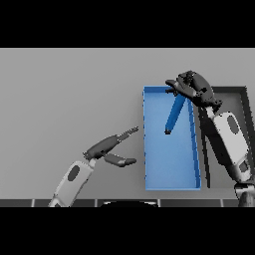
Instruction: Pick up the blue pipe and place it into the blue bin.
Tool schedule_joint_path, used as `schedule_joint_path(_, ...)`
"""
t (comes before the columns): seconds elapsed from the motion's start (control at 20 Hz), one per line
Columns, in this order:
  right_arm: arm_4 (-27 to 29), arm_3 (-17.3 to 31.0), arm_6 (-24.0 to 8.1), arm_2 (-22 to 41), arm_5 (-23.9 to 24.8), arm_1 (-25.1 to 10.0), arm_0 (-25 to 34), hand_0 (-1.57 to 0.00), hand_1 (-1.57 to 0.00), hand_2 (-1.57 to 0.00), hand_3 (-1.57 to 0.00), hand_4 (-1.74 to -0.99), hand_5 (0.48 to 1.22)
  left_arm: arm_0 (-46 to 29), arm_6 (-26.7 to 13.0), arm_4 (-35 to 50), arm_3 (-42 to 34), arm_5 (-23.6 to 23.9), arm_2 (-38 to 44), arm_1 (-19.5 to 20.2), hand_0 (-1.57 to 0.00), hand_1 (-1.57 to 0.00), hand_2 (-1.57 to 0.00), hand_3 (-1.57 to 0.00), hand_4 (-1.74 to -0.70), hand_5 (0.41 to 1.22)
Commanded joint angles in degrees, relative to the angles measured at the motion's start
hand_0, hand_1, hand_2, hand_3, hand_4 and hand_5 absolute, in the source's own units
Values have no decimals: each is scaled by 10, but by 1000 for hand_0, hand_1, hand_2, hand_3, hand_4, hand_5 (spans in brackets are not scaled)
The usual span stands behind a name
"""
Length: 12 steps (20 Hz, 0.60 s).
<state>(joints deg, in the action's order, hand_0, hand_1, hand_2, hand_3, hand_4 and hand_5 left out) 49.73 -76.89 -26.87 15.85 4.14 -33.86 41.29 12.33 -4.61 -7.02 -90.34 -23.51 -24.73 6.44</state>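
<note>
The blue pipe (174,116) is being held by its upper end in the right robot hand (191,87), in the upper right of the frame, with the fingers curled round that end. The pipe is being carried over the far part of the blue bin (147,144); whether its lower tip is touching the bin floor cannot be told.

Handling is being judged as follows. The pipe is being treated as stiff, since it is hanging straight from a one-end hold with no sag. It is being taken as light, one hand being enough to carry it. Its smooth round wall is being regarded as slippery, so rotation within the fingers is being allowed for. An end grip is being judged adequate here; a hold nearer the middle is being considered steadier.

The long axis is being read as a tilted line, running from the gripped end at upper right down to the free end at lower left, towards the centre of the bin.

The left robot hand (107,148) is being kept idle over the table (64,94) at lower left of centre, fingers spread and empty.
</note>
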Motion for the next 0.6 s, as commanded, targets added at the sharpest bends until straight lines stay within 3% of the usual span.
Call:
schedule_joint_path(0.0,-2,-8,-12,9,6,-4,-16,-1571,-1571,-1571,-1571,-1741,1120,2,0,-1,4,2,-2,-5,1,1,1,1,-883,464)
schedule_joint_path(0.05,-4,-6,-20,20,8,-3,-37,-1571,-1571,-1571,-1571,-1741,1122,-5,7,-7,1,3,-7,-4,1,1,1,1,-881,463)
schedule_joint_path(0.25,-17,8,-56,52,1,-11,-76,-1571,-1571,-1571,-1571,-1591,1114,-9,7,-3,-3,1,-6,-2,1,1,1,1,-884,460)
schedule_joint_path(0.3,-18,8,-73,63,4,-13,-84,-1571,-1571,-1571,-1330,-1599,1110,-4,2,-4,-1,1,-6,-2,1,1,1,1,-885,457)
schedule_joint_path(0.35,-8,18,-81,81,23,-16,-85,-1563,-1459,-1393,-1122,-1547,1133,-6,-1,2,-8,-2,-4,1,1,1,1,1,-886,455)
schedule_joint_path(0.45,42,37,-77,133,46,-41,-69,-1045,-933,-891,-718,-1455,1164,-8,-5,3,-9,-3,-5,-1,1,1,1,1,-885,454)
schedule_joint_path(0.55,75,62,-81,186,57,-51,-45,-668,-597,-570,-459,-1338,1157,-2,-10,0,-5,1,-7,-6,1,1,1,1,-886,454)
